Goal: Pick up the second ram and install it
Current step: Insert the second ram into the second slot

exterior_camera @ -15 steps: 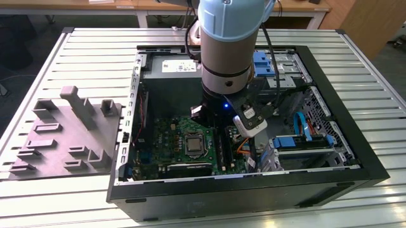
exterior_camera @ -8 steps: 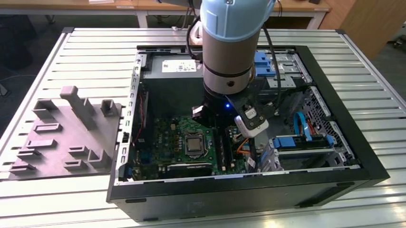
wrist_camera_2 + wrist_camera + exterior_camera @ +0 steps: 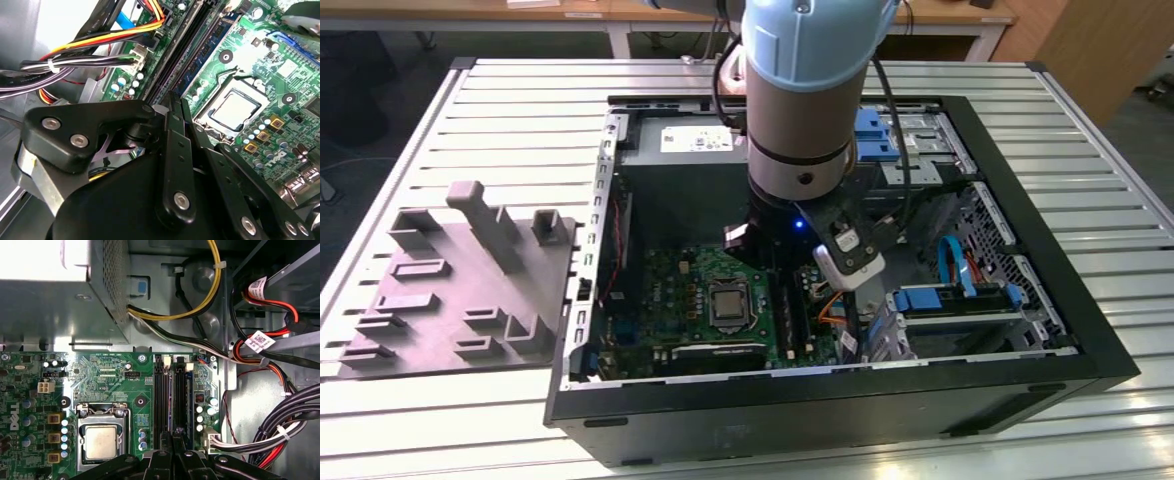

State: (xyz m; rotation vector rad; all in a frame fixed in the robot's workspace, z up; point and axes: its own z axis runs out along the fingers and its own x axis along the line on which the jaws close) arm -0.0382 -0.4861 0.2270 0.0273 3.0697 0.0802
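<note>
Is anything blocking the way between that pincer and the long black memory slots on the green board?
Nothing visible does. The pincer sits right at the black slot strips beside the processor socket; the cable bundle lies off to one side, clear of them.

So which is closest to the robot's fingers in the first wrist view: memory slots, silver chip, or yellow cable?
1. Memory slots, right at the fingers.
2. Silver chip, beside the slots on the board.
3. Yellow cable, off the board, by the metal box.
</note>
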